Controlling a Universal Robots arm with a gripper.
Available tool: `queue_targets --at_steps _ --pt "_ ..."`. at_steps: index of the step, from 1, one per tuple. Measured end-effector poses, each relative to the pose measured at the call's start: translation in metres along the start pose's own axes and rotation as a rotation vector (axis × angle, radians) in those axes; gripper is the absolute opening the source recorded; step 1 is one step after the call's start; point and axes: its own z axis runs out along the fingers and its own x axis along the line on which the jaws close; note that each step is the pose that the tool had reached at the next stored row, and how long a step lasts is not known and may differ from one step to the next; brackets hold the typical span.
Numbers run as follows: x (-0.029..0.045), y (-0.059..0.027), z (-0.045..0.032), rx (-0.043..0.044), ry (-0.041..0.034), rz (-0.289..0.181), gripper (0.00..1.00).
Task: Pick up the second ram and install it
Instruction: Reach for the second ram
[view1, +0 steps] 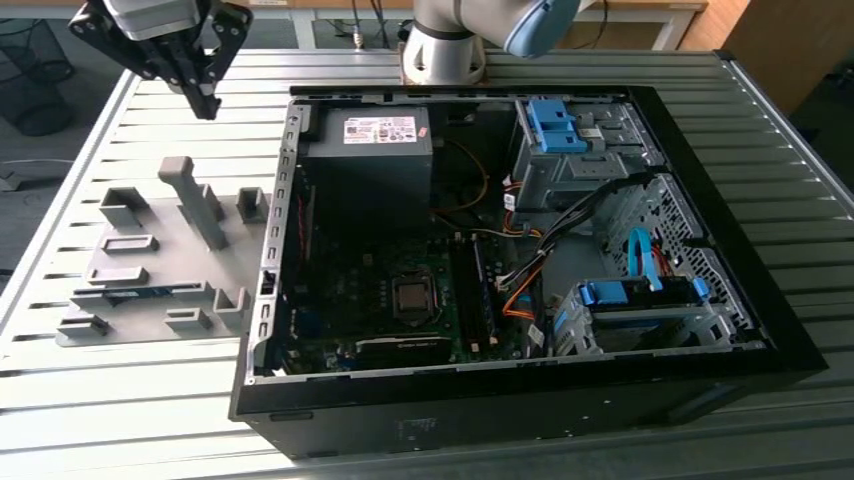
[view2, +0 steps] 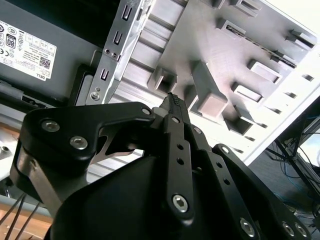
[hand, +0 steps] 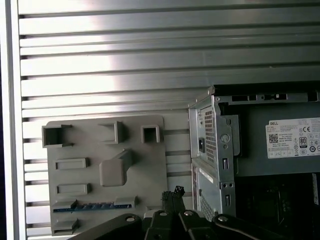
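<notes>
We see the black two-finger gripper (view1: 203, 103) hanging in the air above the silver slatted metal table (view1: 120, 400), at the exterior view's left, beside the far corner of the open black computer case (view1: 787, 350). Its fingers are pressed together at the tips and they hold nothing and touch nothing. In both wrist views the tips (hand: 173, 192) meet in one point.

The second ram (view1: 134, 293), a long thin green circuit-board stick with dark chips, stands on its long edge in a slot of the grey plastic fixture plate (view1: 160, 260) on the table, just beside the case. The gripper is well apart from it; in the first wrist view the stick (hand: 95, 206) lies near the closed tips.
</notes>
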Motion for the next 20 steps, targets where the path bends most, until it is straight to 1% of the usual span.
queue_targets --at_steps 20 --pt "0.0209 -0.0016 0.0001 0.0 0.0001 0.0 0.11"
